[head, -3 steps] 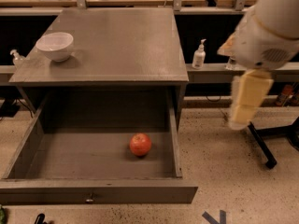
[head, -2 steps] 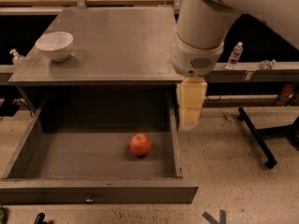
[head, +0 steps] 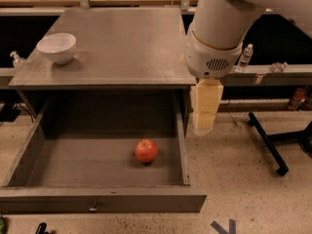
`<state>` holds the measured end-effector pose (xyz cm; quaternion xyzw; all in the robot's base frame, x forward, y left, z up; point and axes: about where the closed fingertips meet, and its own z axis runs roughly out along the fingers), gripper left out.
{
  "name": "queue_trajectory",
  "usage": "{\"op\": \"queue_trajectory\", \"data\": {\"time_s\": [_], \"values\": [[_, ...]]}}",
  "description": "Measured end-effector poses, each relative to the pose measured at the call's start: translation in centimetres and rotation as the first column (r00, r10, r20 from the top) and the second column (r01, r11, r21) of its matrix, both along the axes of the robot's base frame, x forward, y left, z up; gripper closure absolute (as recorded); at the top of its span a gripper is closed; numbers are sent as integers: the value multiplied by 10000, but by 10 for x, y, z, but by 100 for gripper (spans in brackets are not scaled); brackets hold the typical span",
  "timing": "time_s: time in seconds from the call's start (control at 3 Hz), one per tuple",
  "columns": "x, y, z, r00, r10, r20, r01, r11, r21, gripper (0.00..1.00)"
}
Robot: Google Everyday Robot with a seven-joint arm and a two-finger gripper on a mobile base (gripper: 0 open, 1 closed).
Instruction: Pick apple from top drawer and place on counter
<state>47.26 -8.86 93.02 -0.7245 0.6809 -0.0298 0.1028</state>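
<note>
The apple [head: 146, 150], small and red-orange, lies on the floor of the open top drawer [head: 97, 200], right of its middle. The drawer is pulled fully out below the grey-brown counter [head: 117, 43]. My gripper [head: 204, 128] hangs pointing down from the big white wrist, just outside the drawer's right wall and beside the counter's front right corner. It is above and to the right of the apple and holds nothing that I can see.
A white bowl [head: 57, 48] stands on the counter's left side. A small dispenser bottle [head: 17, 60] is left of the counter, a water bottle [head: 246, 56] on the ledge at right. A black stand's legs [head: 273, 145] lie on the speckled floor at right.
My arm has swung left from well right of the cabinet to the drawer's right edge. The apple, bowl and drawer have not moved.
</note>
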Motion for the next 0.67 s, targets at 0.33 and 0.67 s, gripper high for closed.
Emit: {"op": "queue_trajectory", "data": {"time_s": [0.33, 0.67], "values": [[21, 10, -34, 9974, -435, -580, 433, 9990, -52, 0], [53, 19, -103, 9771, -1600, -1404, 1611, 9869, -37, 0]]}}
